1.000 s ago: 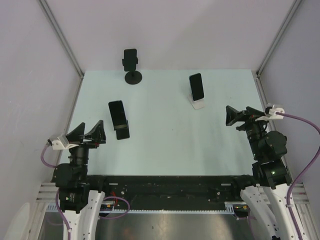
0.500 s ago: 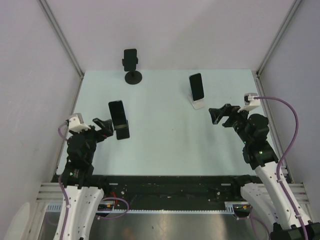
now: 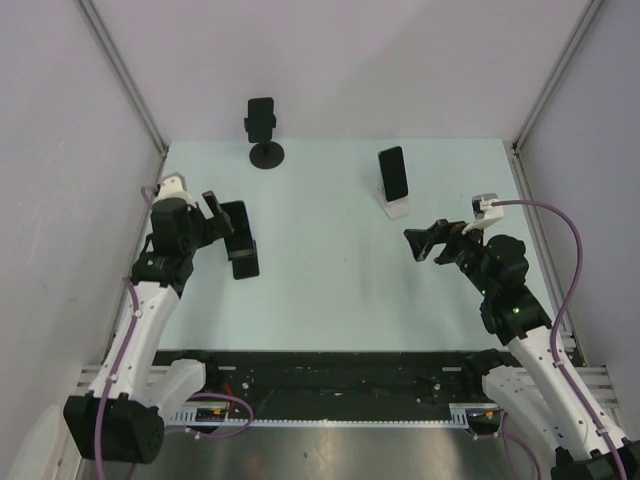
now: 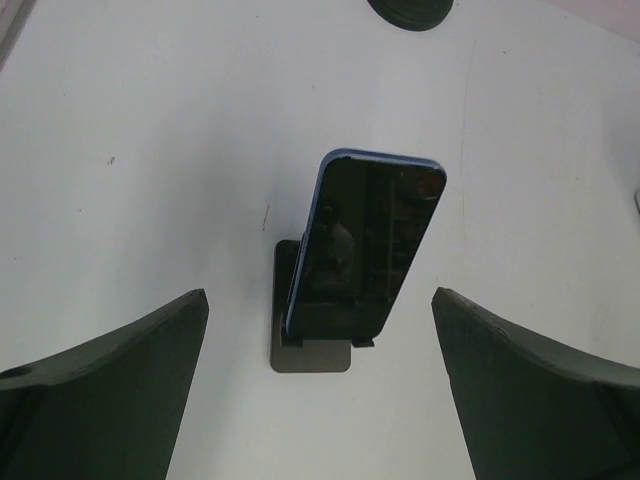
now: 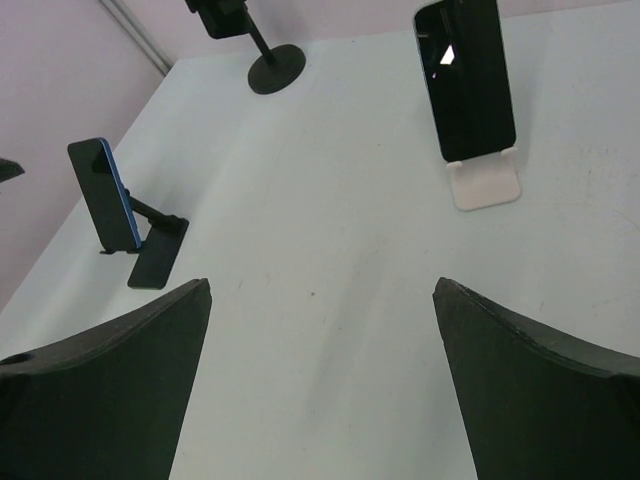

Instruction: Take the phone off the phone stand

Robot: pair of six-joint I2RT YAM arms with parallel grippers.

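A dark phone with a blue edge (image 3: 234,226) leans in a black stand (image 3: 245,265) at the table's left. In the left wrist view the phone (image 4: 370,240) stands on the stand's base (image 4: 312,352), just ahead of the fingertips. My left gripper (image 3: 214,217) is open and empty right beside the phone's left side; in its own view (image 4: 320,295) the jaws stand wide apart with the phone between their lines. My right gripper (image 3: 424,243) is open and empty over the table's right half, wide apart in its own view (image 5: 322,285).
A second phone (image 3: 393,172) leans in a white stand (image 3: 397,209) at the back right, also seen in the right wrist view (image 5: 465,75). A third phone sits in a black stand with a round base (image 3: 265,153) at the back edge. Grey walls close in three sides.
My left arm has come down closer to the left phone's side. My right gripper has moved left and down over the table. The phones have not moved.
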